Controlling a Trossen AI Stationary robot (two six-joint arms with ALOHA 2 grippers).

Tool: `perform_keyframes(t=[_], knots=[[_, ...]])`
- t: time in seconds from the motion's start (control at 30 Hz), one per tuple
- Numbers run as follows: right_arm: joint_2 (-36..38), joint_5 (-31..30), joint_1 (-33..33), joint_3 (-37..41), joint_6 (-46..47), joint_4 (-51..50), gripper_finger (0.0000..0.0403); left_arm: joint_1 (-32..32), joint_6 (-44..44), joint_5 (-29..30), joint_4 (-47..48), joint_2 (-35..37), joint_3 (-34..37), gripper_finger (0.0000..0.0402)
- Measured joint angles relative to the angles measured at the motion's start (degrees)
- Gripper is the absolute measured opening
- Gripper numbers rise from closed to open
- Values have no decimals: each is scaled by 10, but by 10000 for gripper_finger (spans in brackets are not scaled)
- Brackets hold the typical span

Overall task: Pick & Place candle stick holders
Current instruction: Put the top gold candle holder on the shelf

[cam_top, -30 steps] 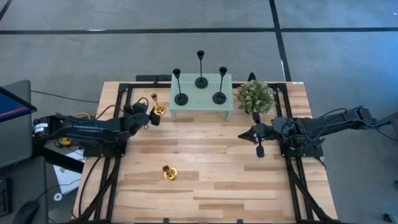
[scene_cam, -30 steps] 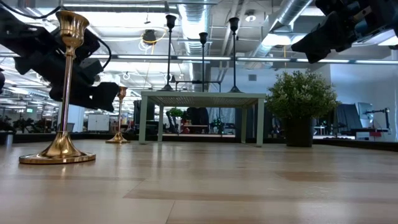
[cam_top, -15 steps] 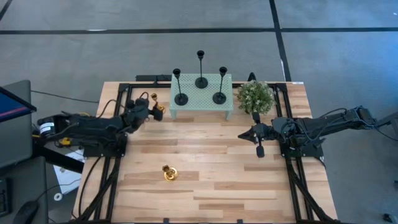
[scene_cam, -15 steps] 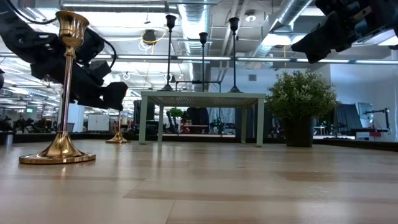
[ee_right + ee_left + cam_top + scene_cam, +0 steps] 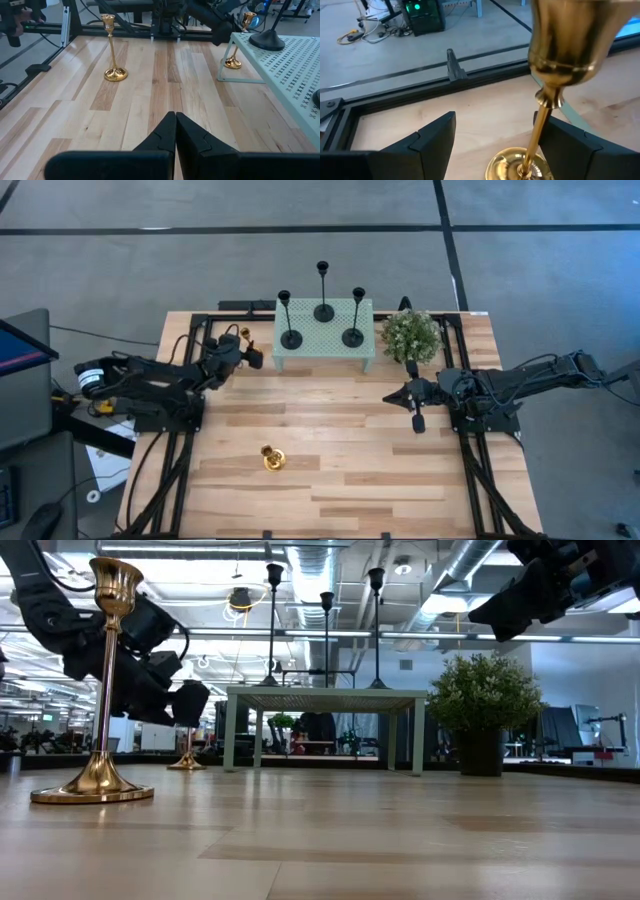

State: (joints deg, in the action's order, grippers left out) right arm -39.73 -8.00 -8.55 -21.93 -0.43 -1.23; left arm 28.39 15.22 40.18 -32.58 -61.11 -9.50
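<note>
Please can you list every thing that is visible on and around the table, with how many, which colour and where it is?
black candlestick holders: three, matte black, upright on the mint stand
gold candlestick holders: two, shiny gold; one near the table's front left, one by the stand's left end, between the left claw's open fingers
stand: one, mint green, perforated, back centre of the table
potted plant: one, green, right of the stand
table: one, light wood
left claw: open, around the gold holder's stem
right claw: shut, waiting at right
</note>
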Motion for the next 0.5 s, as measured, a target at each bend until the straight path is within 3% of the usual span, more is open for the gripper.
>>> perform_keyframes(t=[0.2,0.5], knots=[[0,0,0,0,0,0,0,3,2,0,-3,-13,0,245],[0,0,0,0,0,0,0,3,2,0,-9,-13,0,110]])
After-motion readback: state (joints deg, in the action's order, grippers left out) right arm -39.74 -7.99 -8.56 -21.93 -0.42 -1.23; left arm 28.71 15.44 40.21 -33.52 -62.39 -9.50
